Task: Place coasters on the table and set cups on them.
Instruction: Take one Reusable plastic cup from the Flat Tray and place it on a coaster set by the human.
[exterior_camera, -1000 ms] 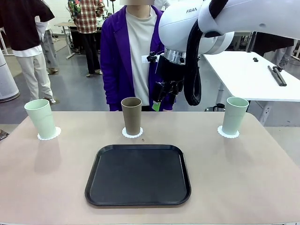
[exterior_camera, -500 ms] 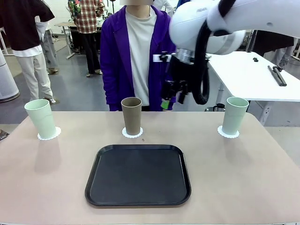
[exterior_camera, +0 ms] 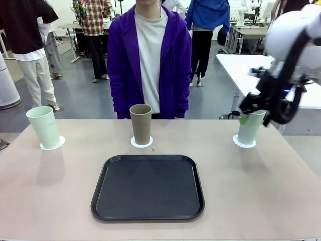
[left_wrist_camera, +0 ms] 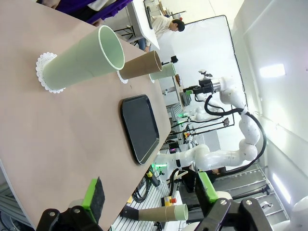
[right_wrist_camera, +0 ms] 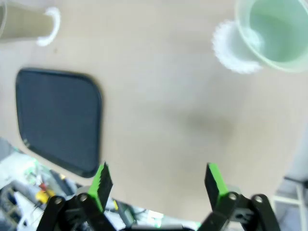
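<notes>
Three cups stand on coasters across the table [exterior_camera: 45,201]: mint cup [exterior_camera: 44,126] left, brown cup [exterior_camera: 141,123] centre, mint cup [exterior_camera: 251,123] right on its coaster [exterior_camera: 244,142]; tray [exterior_camera: 148,187] bare. Right gripper [exterior_camera: 256,108] hangs just beside the right cup, jaws apart, empty; left gripper [left_wrist_camera: 149,199] likewise apart, well above table height. Risk: the right arm clipping that tall cup and toppling it off its coaster.

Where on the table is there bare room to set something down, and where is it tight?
The table is bare left and right of the black tray, and between the tan cup and each mint cup. The tray itself is empty. It is tight at the right mint cup, where the open right gripper hangs close.
</notes>
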### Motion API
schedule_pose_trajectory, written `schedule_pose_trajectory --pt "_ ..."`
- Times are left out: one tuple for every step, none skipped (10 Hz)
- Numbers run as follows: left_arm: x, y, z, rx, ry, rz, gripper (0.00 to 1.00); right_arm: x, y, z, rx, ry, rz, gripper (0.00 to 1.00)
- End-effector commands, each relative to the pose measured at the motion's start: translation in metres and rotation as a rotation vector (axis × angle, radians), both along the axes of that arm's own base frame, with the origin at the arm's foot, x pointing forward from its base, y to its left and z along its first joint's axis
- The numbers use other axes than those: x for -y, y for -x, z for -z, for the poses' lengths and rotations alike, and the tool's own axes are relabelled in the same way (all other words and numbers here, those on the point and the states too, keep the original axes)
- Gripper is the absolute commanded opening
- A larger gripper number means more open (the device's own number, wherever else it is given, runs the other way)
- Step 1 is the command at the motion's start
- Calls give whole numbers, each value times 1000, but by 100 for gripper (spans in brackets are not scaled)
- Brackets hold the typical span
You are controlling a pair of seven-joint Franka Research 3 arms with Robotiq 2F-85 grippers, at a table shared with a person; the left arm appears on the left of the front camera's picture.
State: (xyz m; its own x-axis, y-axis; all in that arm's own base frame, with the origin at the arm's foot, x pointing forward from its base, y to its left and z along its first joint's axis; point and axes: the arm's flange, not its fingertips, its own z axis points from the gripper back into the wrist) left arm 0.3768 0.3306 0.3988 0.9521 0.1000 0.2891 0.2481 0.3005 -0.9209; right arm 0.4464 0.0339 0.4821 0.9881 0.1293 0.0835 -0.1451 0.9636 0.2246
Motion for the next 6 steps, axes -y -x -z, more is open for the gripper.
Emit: schedule_pose_trajectory --pt "0 1 -3 -5 -4 -4 100 24 14 -5 -21 33 101 100" --pt "0 1 -3 -5 -4 -4 100 37 18 -9 -19 32 117 100" --pt "0 1 -3 -5 -4 -4 100 49 21 -13 5 -54 97 100" --pt "0 1 -3 -5 -4 -4 100 61 22 -12 44 -223 56 100" --pt "0 1 -3 -5 -4 -4 100 77 26 -7 83 -410 20 100" --pt "0 1 -3 -5 -4 -4 100 96 34 2 125 -559 8 100"
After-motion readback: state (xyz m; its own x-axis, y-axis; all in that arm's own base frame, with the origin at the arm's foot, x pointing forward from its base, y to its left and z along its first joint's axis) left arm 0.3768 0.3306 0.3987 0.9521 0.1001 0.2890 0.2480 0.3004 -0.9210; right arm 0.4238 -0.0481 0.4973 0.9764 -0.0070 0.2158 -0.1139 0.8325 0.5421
